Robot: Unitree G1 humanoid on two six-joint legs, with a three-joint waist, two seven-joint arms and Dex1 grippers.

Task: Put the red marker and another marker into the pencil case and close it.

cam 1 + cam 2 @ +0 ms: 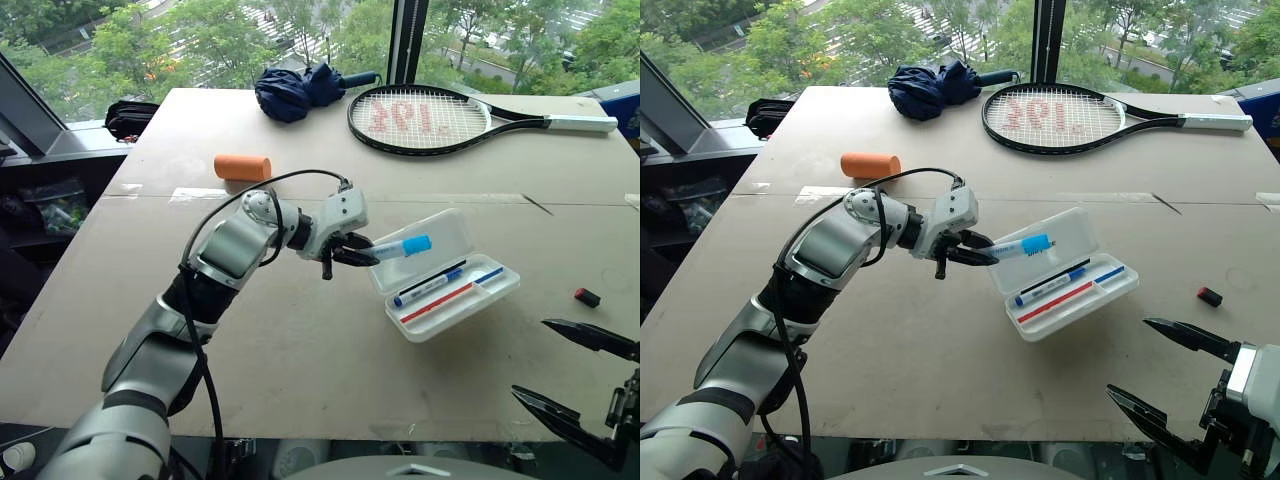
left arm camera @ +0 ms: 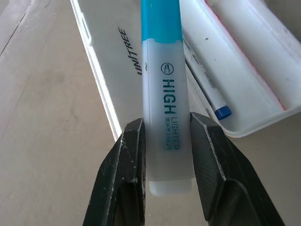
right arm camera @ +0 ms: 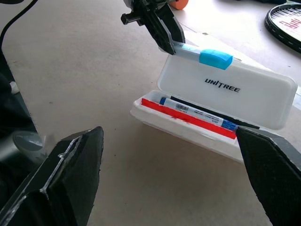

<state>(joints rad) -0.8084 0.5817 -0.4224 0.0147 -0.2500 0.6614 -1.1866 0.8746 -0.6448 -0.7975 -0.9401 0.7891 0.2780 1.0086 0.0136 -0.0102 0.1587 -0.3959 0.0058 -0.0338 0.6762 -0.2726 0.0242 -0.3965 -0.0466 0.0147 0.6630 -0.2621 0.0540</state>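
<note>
Now, left pincer [image 1: 352,250]: clenching the pale body of a highlighter [image 1: 400,247], its blue cap pointing toward the case lid.
Highlighter: hanging in the air just over the case's far-left side, in front of the upright lid.
Case [image 1: 478,300]: lying open on the table [image 1: 300,340], right of centre, lid tilting back.
Inside the case: a red strip [image 1: 436,302] and a blue-capped pen [image 1: 428,287] lying side by side in the tray.
Right pincer [image 1: 570,380]: released, its 2 fingers standing wide apart, hovering near the table's front-right edge, apart from the case.
Far side: racket [image 1: 420,118], folded umbrella [image 1: 295,90], orange cylinder [image 1: 242,167].
</note>
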